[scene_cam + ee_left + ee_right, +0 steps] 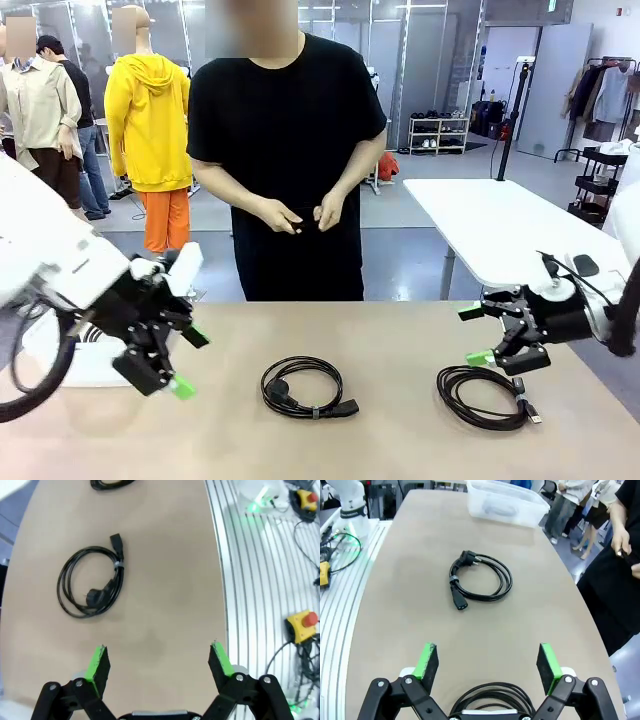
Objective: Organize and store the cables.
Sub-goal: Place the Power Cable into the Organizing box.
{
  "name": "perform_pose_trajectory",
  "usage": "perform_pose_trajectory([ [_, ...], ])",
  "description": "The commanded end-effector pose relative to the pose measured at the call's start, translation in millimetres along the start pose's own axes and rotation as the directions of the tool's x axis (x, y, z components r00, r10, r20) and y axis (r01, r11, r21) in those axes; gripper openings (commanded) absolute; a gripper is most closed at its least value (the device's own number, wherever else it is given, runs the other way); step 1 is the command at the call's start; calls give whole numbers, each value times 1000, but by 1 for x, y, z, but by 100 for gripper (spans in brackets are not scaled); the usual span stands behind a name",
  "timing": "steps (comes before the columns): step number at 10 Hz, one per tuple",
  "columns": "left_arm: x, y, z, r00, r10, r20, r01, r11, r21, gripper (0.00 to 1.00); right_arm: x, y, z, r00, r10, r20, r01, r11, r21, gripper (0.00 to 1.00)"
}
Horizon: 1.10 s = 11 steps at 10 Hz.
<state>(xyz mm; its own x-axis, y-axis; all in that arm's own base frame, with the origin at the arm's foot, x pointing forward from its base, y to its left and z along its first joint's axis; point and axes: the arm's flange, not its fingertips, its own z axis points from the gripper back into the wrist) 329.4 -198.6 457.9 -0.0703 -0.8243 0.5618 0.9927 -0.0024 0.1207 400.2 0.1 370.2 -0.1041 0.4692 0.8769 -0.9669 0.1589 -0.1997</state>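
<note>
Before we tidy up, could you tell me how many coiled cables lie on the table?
2: middle cable at the table's centre, right cable near its right end; the bin may hide more.

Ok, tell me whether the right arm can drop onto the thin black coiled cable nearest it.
Probably yes: the right arm hovers just over the thin black coiled cable, its jaws open, and nothing lies between them.
</note>
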Motion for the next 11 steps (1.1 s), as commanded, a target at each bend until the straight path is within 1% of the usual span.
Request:
perform_pose_trajectory([
  [1, 3, 12, -12, 1000, -13, 27, 13, 1000, 6, 100, -4, -3, -1, 1000, 4, -8, -4, 1000, 1, 100],
  [2, 0, 0, 0, 1000, 0, 0, 0, 1000, 0, 100, 0, 0, 0, 1000, 0, 0, 0, 1000, 0, 100],
  [6, 0, 0, 0, 1000, 0, 0, 0, 1000, 0, 100, 0, 0, 0, 1000, 0, 0, 0, 1000, 0, 100],
  [7, 0, 6, -1, 1000, -9, 11, 9, 1000, 6, 100, -2, 1, 0, 1000, 1, -6, -1, 1000, 10, 100],
  [8, 19, 3, -14, 999, 14, -43, -13, 1000, 28, 100, -8, 2, 16, 998, 3, 64, -6, 999, 43, 100],
  [10, 61, 13, -38, 992, 29, -127, -23, 999, 49, 100, -36, 12, 62, 987, -45, 155, 41, 999, 27, 100],
  [11, 81, 22, -52, 981, 72, -178, -61, 996, 64, 100, -51, 21, 88, 976, -76, 204, 79, 997, -10, 100],
])
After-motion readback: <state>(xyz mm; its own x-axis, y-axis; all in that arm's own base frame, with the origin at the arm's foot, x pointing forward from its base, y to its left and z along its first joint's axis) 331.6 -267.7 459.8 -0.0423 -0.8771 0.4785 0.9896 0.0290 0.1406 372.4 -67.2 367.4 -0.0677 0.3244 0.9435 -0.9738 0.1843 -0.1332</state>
